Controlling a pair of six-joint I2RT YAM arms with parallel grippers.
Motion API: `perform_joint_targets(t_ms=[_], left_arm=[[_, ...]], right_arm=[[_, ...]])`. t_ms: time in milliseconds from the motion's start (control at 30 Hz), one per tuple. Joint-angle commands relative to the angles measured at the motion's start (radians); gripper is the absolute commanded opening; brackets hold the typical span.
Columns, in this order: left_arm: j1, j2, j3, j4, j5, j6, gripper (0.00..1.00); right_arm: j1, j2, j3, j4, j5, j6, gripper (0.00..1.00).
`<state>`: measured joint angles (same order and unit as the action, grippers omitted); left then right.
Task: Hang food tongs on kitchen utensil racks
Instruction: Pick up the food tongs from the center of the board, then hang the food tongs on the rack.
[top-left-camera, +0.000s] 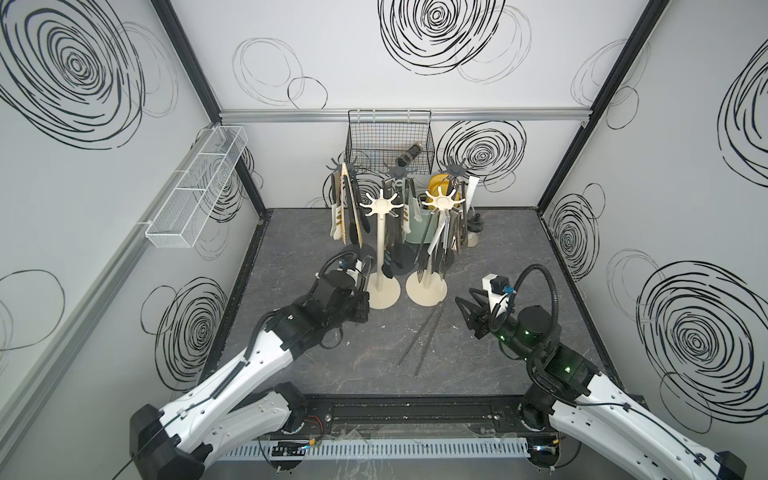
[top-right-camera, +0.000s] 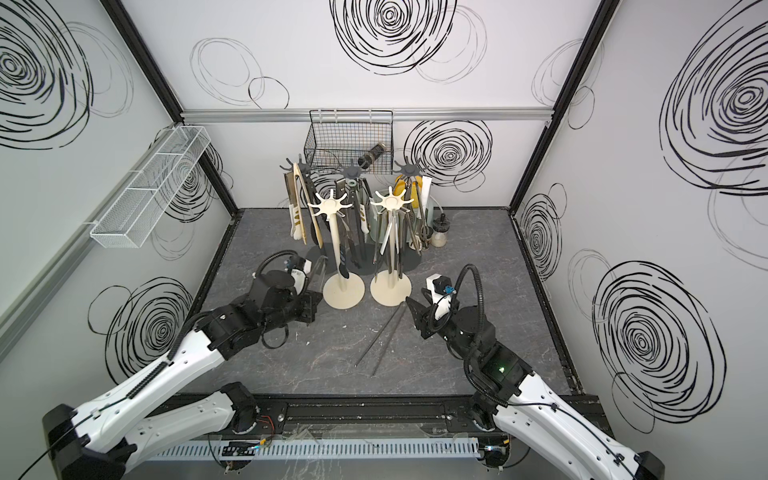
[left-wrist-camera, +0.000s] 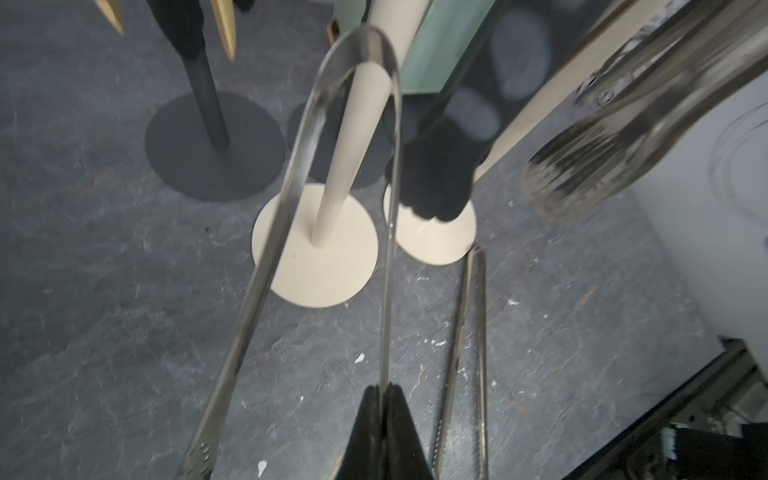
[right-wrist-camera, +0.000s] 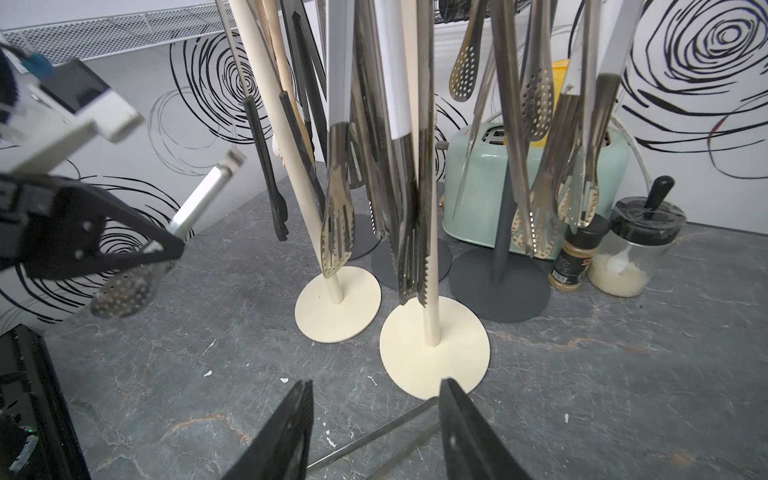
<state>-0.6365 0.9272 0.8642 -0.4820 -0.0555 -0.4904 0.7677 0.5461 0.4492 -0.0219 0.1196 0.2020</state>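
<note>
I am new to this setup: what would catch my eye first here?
Five utensil racks crowded with hanging tongs stand at the back of the table. The left gripper grips steel tongs beside a cream rack; another pair lies before the open right gripper.

The left wrist view blurs the hanging steel tongs (left-wrist-camera: 582, 178).
</note>
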Motion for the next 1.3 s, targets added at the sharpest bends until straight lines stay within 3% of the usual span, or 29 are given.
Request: perform_joint_targets(t_ms=[0,400,900,1267], left_arm=[[0.036,-0.062,0.067,0.123,0.063,0.108,0.00],[0.037,-0.165,0.071,0.415,0.044,0.237,0.00],[0.081,-0.032,0.098,0.572,0.043,0.276,0.00],[0.110,0.028,0.069,0.635,0.109,0.251,0.00]], right_arm=[[-0.012,0.013,-0.003,0.041,-0.031,0.003,0.51],[-0.034,0.021,-0.012,0.061,-0.066,0.003,0.51],[-0.047,0.014,-0.016,0.054,-0.068,0.004,0.51],[-0.059,0.020,-0.019,0.058,-0.077,0.006,0.51]])
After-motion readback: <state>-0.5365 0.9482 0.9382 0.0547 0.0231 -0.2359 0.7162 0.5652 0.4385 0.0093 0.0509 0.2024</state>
